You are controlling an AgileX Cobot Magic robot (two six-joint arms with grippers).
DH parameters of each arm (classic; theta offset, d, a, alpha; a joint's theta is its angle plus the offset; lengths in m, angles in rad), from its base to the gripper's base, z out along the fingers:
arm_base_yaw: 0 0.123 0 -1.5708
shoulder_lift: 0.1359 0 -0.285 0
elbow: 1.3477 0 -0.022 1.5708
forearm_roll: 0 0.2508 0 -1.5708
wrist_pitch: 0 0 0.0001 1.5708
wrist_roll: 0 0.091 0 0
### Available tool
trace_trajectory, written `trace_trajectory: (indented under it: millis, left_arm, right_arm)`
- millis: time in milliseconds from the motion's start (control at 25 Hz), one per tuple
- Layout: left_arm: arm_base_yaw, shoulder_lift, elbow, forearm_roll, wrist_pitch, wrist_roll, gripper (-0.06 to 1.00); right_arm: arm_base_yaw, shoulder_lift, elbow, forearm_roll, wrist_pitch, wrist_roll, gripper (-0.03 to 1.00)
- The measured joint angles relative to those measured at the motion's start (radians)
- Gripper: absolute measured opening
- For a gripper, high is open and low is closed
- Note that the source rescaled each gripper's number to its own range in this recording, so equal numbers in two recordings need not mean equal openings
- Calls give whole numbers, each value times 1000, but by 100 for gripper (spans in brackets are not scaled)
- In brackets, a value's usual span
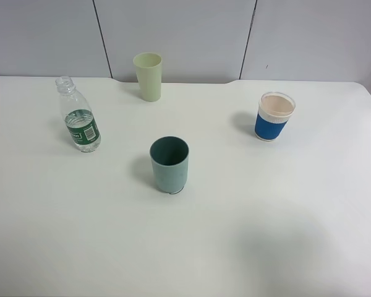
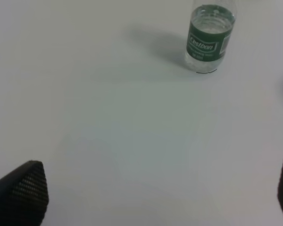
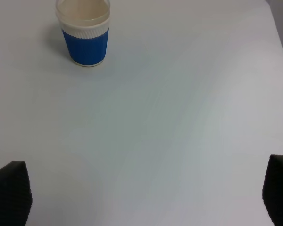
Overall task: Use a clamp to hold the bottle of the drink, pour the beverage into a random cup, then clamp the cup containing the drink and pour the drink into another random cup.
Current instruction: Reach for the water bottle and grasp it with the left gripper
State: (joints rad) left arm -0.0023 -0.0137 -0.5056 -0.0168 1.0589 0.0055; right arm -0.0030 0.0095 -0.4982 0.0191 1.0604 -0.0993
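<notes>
The capless clear bottle [image 1: 80, 117] with a green label stands upright at the left of the table, partly filled with clear liquid. It also shows in the left wrist view [image 2: 210, 37], far ahead of my left gripper [image 2: 160, 193], which is open and empty. The teal cup [image 1: 169, 164] stands upright at the table's middle. The blue-sleeved white cup [image 1: 274, 116] stands at the right. It shows in the right wrist view [image 3: 83, 32], far ahead of my open, empty right gripper [image 3: 146, 193]. Neither gripper appears in the exterior view.
A pale yellow-green cup [image 1: 148, 76] stands at the back, near the wall. The white table [image 1: 247, 229] ends at a grey panelled wall behind, and its right edge shows in the exterior view.
</notes>
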Motion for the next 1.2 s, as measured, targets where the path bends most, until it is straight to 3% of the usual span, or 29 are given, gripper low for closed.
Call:
trace_trajectory:
  millis: [1200]
  left_arm:
    - [0,0,0,0,0,0,100]
  right_arm:
    - [0,0,0,0,0,0,100]
